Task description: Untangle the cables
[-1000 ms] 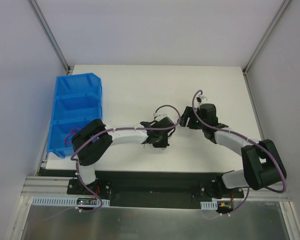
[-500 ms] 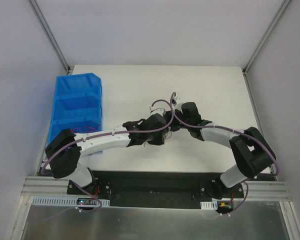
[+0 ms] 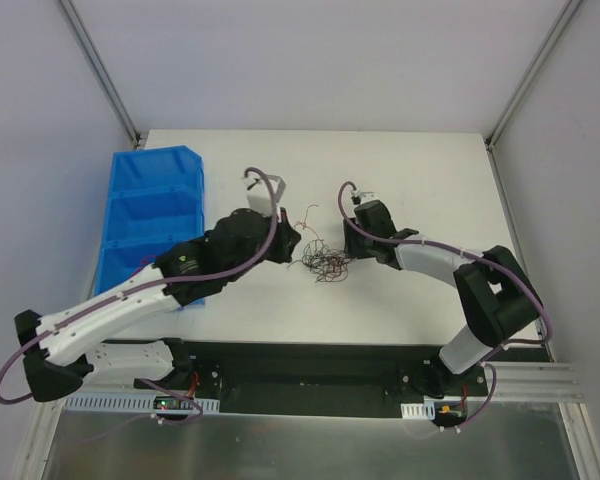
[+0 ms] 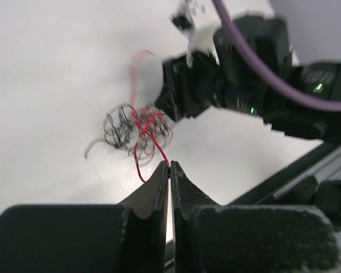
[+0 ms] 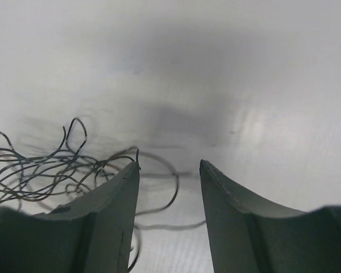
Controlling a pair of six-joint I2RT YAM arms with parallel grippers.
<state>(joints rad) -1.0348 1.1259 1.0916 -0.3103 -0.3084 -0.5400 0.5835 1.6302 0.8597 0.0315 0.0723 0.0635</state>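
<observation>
The black two-finger left gripper (image 4: pixel 170 168) has its fingers pressed together on one thin red strand (image 4: pixel 160 153). Just beyond, the small knot of hair-thin red and black cables (image 4: pixel 135 126) lies on the white table (image 4: pixel 51 68). Past it, the black right gripper (image 5: pixel 169 165) sits with fingers apart, holding nothing. If the left pulls alone, the whole knot may drag along or cinch tighter.

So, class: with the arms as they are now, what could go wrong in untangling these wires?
The left fingers pinch one red wire that runs into the tangle; pulling may tighten the knot or drag the whole clump along. The right fingers stand open, with dark wires beside one tip, so the clump seems unanchored.
</observation>
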